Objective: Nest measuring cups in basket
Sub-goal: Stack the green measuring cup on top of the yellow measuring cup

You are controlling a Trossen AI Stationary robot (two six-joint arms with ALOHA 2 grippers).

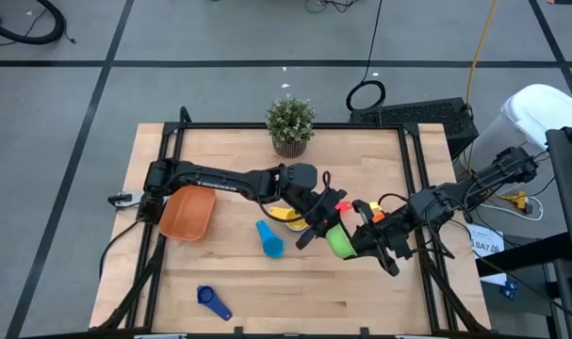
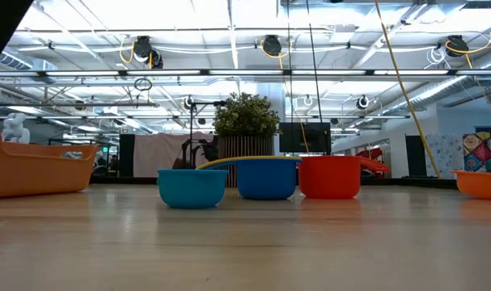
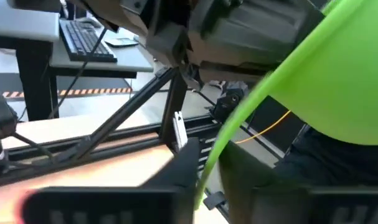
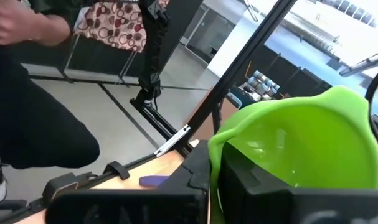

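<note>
The green measuring cup point(image 1: 340, 242) is up off the table right of centre, and both of my arms meet at it. My right gripper point(image 1: 366, 235) is clenched on it: through the right wrist camera the bright green bowl point(image 4: 307, 146) fills the space just past its fingers, seated against them. My left gripper point(image 1: 316, 226) reaches in from the other side and sits against the same cup; the left wrist camera sees the green rim point(image 3: 257, 112) sweeping past very close, but I cannot tell from any view whether those jaws are clamped on it or merely alongside.

The basket point(image 1: 187, 213) lies on the left part of the table, partly under my left arm, and I see no cup inside it. A light blue cup point(image 1: 269, 239) sits upright near the middle, just left of the grippers. A yellow cup point(image 1: 287, 216) peeks out from under the left wrist, and something red point(image 1: 343, 204) and orange point(image 1: 377, 215) shows between the two grippers (probably two more cups, though the arms hide most of them). A dark blue cup point(image 1: 213, 300) rests alone toward the front edge, well apart from the rest. The potted plant point(image 1: 290, 125) stands at the back edge.
</note>
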